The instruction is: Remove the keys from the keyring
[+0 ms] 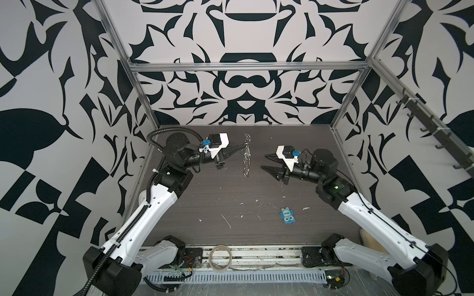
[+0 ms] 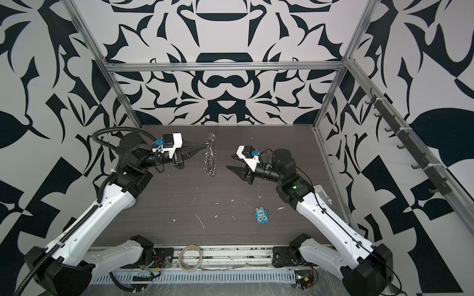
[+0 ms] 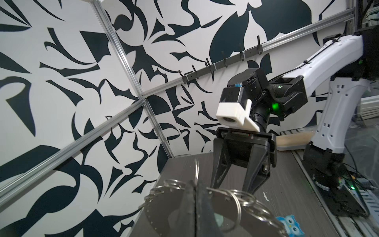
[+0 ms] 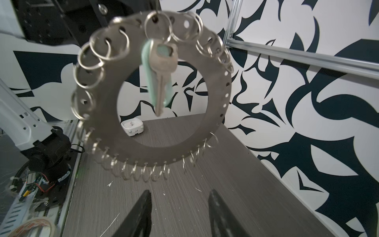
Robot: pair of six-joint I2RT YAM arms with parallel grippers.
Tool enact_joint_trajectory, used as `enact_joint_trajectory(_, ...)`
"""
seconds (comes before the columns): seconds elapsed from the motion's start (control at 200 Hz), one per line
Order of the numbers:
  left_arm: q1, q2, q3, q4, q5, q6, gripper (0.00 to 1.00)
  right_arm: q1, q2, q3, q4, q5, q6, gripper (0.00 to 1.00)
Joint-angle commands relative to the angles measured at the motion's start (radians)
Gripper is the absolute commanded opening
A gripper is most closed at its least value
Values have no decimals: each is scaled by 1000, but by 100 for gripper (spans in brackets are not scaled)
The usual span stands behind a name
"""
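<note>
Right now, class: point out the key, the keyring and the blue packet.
key [image 4: 161, 86], right wrist view, its blade.
keyring [image 4: 147, 153], right wrist view, bare lower band.
blue packet [image 1: 287, 216], in a top view, printed face.

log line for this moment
left gripper shut on keyring, held upright | right gripper open, apart from it | key hanging on keyring

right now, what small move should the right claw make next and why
Probably ease the right claw forward toward the keys. The left claw is shut on the keyring, holding it upright off the table; the keys hang at its top, across the hole. The right claw is open, facing it, touching nothing.
</note>
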Motion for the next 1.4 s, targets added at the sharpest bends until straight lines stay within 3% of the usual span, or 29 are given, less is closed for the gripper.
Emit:
enact_joint_trajectory(0.0,3,-15,21,-146,9,40,0,20,-43,-26,211,5,113,49)
enact_joint_trajectory(0.375,1,-20,-8,-89,-9,6,0,158,39,5,293,60,88,50)
enact_joint_trajectory(0.975,-3,-27,-42,-36,-20,-16,0,178,146,81,325,100,60,47)
enact_joint_trajectory(1.255,-6,-30,-48,-20,-20,-23,0,178,176,105,294,111,17,30)
enact_joint_trajectory(1.4,-7,-33,-54,-16,-22,-23,0,178,190,124,287,107,3,27)
